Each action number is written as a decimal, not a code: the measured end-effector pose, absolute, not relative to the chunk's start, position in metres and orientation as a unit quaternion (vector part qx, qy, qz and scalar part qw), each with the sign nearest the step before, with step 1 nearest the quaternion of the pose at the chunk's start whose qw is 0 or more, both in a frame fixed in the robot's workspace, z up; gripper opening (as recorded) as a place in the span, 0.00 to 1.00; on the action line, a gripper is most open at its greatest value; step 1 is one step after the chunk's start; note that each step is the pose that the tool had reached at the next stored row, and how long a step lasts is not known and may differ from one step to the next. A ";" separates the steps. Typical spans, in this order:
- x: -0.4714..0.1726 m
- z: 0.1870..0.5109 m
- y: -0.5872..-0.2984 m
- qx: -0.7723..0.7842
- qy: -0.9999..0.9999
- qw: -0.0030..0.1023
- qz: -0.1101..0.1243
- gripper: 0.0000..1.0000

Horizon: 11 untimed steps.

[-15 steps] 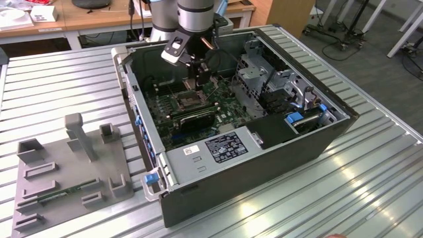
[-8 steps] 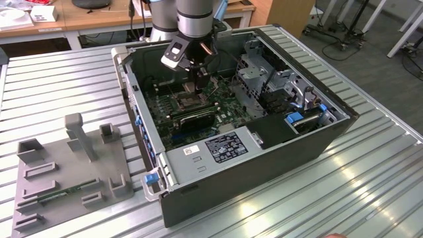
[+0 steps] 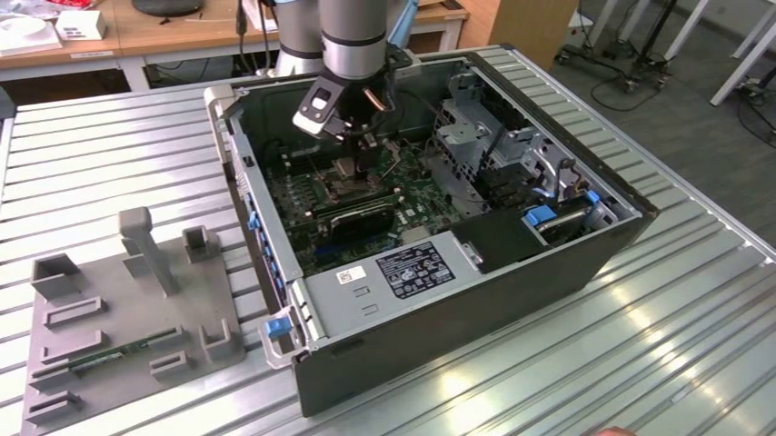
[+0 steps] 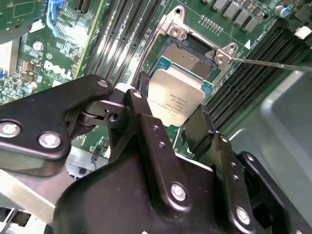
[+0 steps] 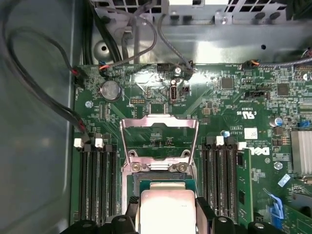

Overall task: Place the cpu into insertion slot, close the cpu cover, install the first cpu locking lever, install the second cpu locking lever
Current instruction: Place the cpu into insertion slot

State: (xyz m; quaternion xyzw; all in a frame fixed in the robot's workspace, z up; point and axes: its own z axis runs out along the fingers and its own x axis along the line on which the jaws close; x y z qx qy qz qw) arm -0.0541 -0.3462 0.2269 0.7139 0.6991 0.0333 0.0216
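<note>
The cpu (image 4: pixel 176 100), pale face up, is pinched by two opposite edges in the gripper (image 4: pixel 170 109). It hangs just over the insertion slot (image 4: pixel 192 56), whose dark recess lies uncovered past the chip's far edge. The cpu cover (image 5: pixel 158 154) stands swung open on the slot's far side, with memory slots (image 5: pixel 97 180) flanking it, all inside the computer case (image 3: pixel 485 309) on the worktop (image 3: pixel 122 145). Likely hazards: a chip lowered offset or tilted would bear on the socket contacts and bend them, and the fingers (image 4: pixel 199 127) could catch the rim.
</note>
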 end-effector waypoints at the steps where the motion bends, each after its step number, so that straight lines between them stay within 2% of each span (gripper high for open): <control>1: -0.054 0.225 -0.346 0.714 0.699 0.022 0.033 0.54; 11: -0.056 0.219 -0.346 0.715 0.698 0.022 0.034 0.54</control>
